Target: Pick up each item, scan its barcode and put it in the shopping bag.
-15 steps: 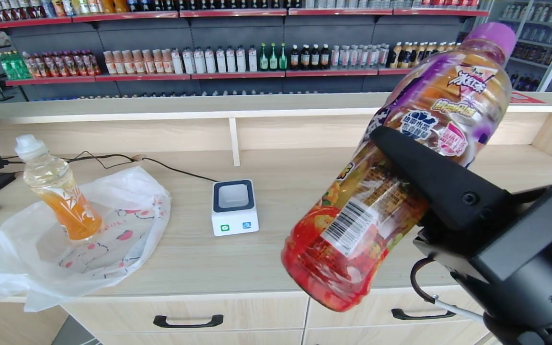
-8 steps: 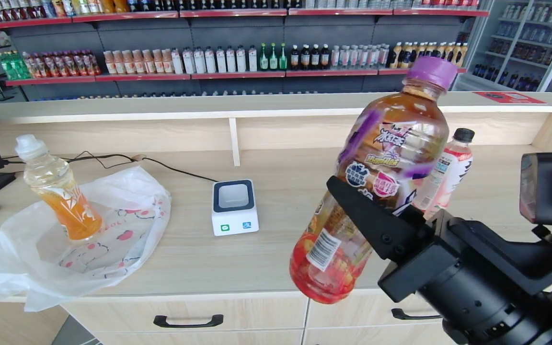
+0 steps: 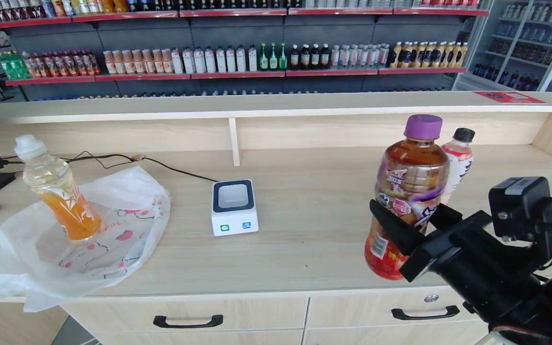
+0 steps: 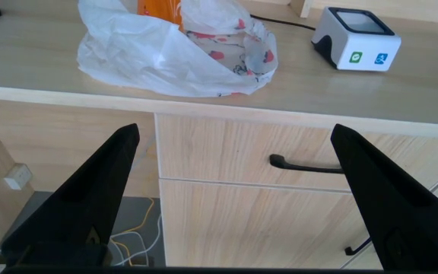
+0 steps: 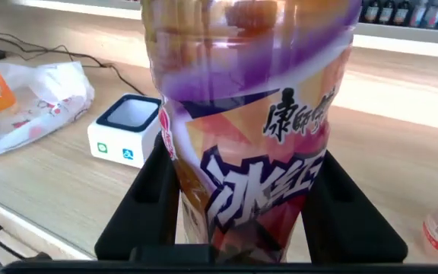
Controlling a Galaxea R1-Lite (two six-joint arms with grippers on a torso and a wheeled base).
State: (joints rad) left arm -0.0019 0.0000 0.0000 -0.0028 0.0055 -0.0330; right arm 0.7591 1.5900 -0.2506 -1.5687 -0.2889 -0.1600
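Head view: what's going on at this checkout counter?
The right gripper is shut on the purple-capped bottle, upright near the front right of the counter, with a black-capped bottle behind it. The scanner sits mid-counter, and an orange bottle stands on the shopping bag at the left. The left gripper hangs open before the drawers.

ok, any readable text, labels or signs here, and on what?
Bottle in right end effector: big white brand characters on purple; not quoted.
Barcode low on its label: digits too small.
Scanner: green and blue icon squares, no words.
Bag: faint lettering, unreadable.
Orange bottle, pink bottle, shelf bottles: print too small.
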